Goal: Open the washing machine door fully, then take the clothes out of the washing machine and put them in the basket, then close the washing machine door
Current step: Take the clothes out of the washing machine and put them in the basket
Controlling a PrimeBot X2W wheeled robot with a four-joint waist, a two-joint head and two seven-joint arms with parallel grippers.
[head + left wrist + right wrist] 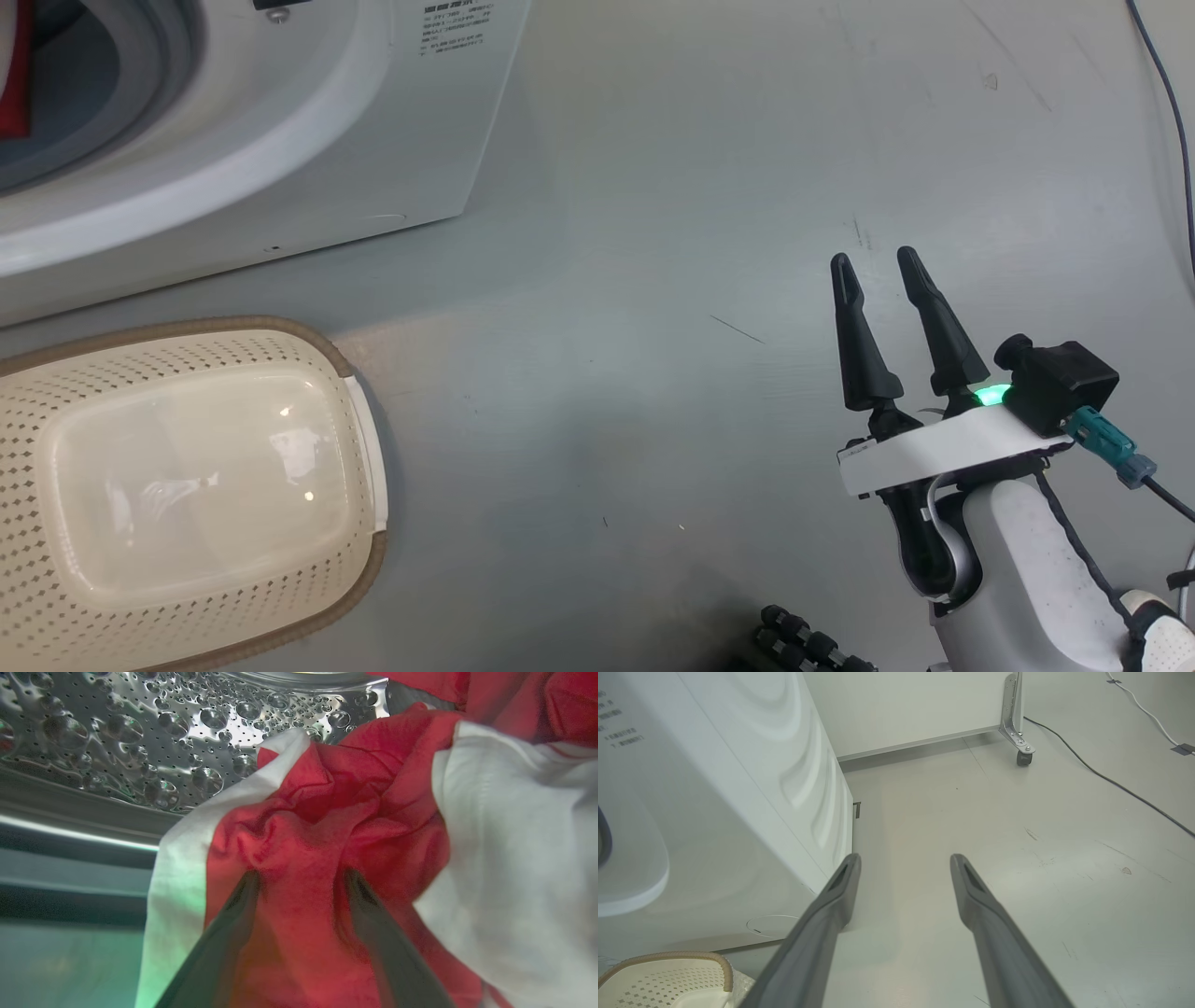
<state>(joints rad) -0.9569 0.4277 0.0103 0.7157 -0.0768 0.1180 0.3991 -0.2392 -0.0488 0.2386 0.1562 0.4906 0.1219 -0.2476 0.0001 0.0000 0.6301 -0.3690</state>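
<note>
The clothes lie in the steel drum, my left gripper spread unclamped astride a red fold, my right gripper open and empty, the near-left basket unfilled.

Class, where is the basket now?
In the head view the basket stands on the floor at the lower left, just in front of the washing machine.

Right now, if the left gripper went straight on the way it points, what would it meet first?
The clothes: a red fold lies between the open fingers of the left gripper; the steel drum is beyond, depth unclear.
</note>
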